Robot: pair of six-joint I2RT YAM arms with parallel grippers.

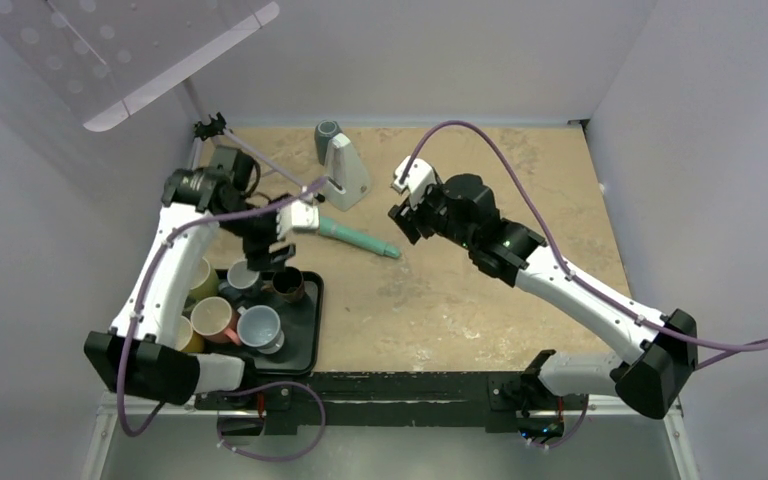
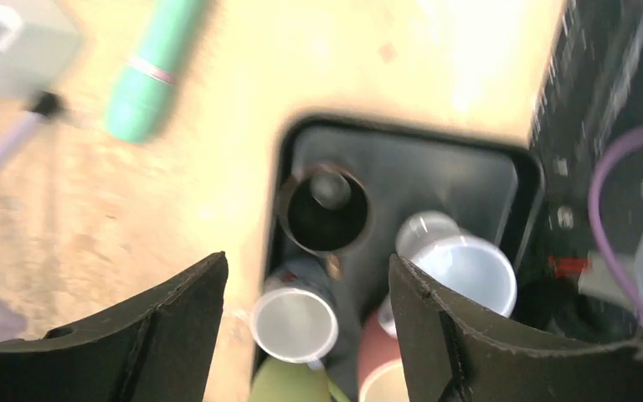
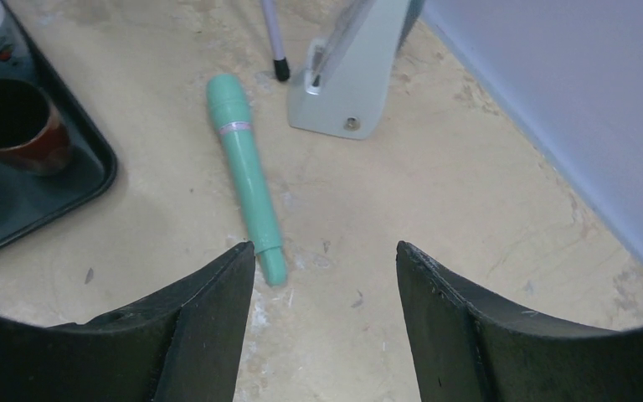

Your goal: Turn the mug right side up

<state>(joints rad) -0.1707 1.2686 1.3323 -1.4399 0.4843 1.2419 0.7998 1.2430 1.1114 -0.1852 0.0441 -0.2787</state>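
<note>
The left tool (image 2: 306, 261), black fingers (image 2: 134, 335) spread wide and empty, hangs over the black plastic tray (image 2: 469, 176) at 8 o'clock on the sandy counter (image 1: 480, 300), apparently lining up on the small grey mug (image 2: 295, 322) that looks base-up, while the right tool (image 3: 325, 249) gapes empty too.

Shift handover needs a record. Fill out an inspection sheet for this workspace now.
Surface: beige speckled table.
Job's things: mugs crowded on black tray; brown mug opens upward; inverted one cannot be told.
Clutter: teal pen-shaped item lying flat; grey-white stand beyond it.
Grippers: left tool open above tray; right tool open above table, empty.
Cables: purple cable loops along each arm.
Surroundings: white walls; perforated panel far left.
</note>
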